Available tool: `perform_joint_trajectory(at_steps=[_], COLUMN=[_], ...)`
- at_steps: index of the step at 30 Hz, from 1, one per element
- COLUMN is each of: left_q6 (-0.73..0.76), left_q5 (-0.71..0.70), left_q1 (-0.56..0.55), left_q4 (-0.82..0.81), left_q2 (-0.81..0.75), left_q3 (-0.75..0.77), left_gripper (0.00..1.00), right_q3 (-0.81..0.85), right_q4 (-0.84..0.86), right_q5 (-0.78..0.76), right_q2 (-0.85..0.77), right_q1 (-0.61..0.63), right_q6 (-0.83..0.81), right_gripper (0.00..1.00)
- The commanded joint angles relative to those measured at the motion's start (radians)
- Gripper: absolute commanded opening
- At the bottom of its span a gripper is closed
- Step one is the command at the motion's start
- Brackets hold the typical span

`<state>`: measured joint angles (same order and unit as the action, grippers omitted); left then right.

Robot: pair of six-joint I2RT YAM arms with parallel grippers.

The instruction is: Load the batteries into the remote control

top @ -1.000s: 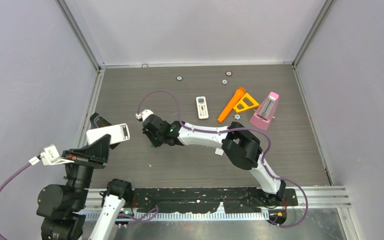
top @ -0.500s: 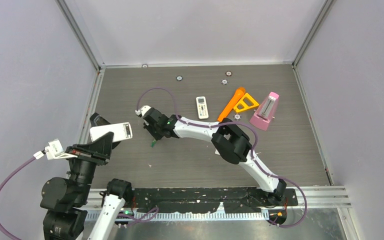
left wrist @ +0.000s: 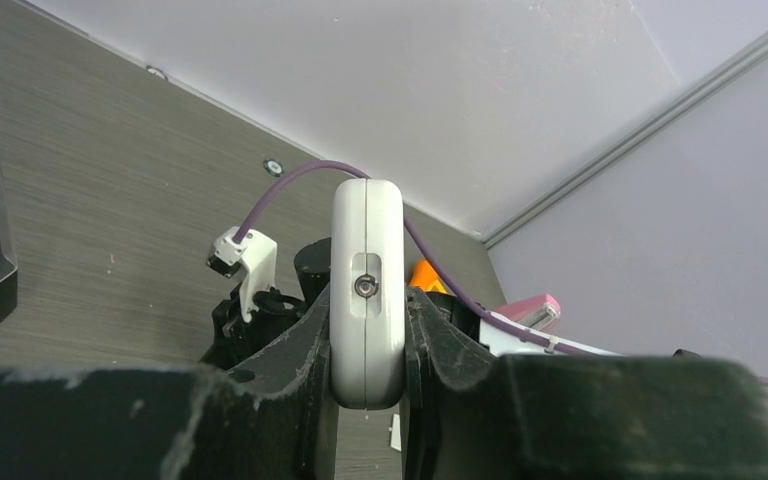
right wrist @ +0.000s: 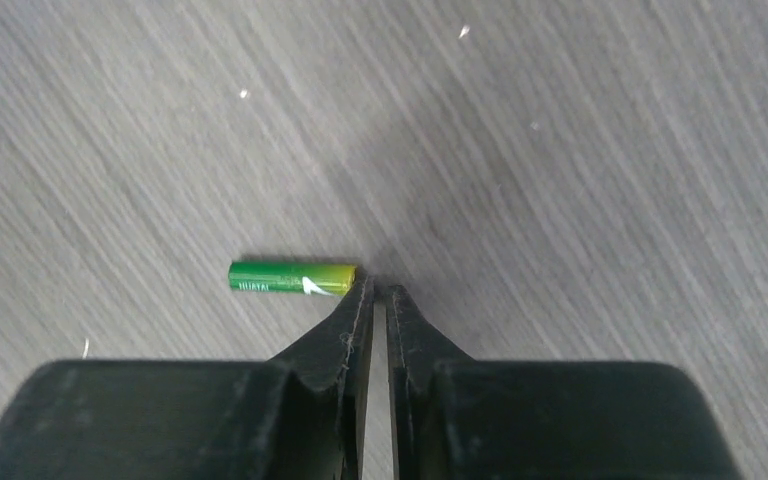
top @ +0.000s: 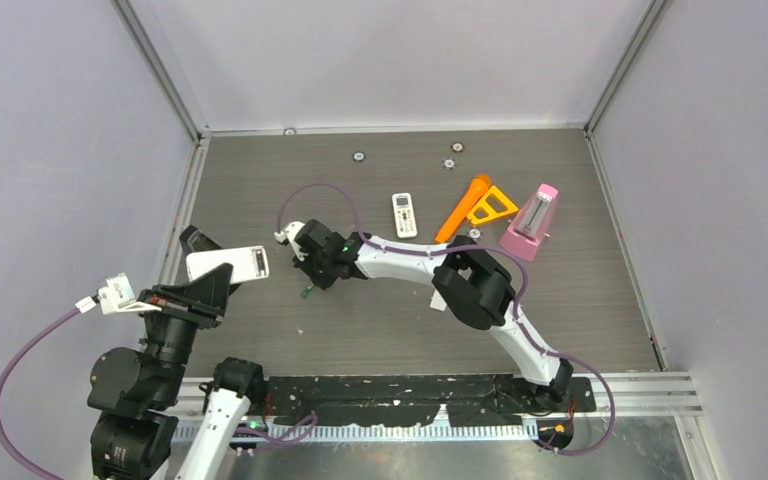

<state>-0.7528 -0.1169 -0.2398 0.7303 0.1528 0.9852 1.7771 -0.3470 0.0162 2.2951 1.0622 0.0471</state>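
Gripping a white remote broad side up, the left claw hangs near the bench's left edge. The right claw is closed to a sliver on nothing, its tips down at the bench. The green battery lies flat just beside one tip, well away from every bench edge.

A battery lies on the table beside the right tool.

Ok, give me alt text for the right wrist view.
A green battery lies flat on the grey wood-grain table, one end right at the tip of the right gripper, whose jaws are almost closed with nothing between them.
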Motion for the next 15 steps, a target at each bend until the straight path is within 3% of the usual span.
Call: perform_joint_trajectory(at_steps=[1,11,15], left_q6=[-0.007,0.006,0.016], left_q5=[0.011,-0.008,-0.026], left_q1=[0.005,0.004,0.005], left_q4=[-0.064,-0.046,-0.049], left_q2=[0.013,0.014,0.007], left_q3=[-0.003,0.012,0.028], left_gripper=[0.00,0.00,0.00], right_q3=[-0.046,-0.079,-0.088], right_q4=[-0.065,-0.087,-0.087], right_q5=[0.070,-0.013,-0.010], right_q2=[-0.072,-0.161,-0.180], right_q1=[0.016,0.037,0.062], right_q6=[-0.038,-0.109,-0.200], right_gripper=[0.16,0.23,0.36])
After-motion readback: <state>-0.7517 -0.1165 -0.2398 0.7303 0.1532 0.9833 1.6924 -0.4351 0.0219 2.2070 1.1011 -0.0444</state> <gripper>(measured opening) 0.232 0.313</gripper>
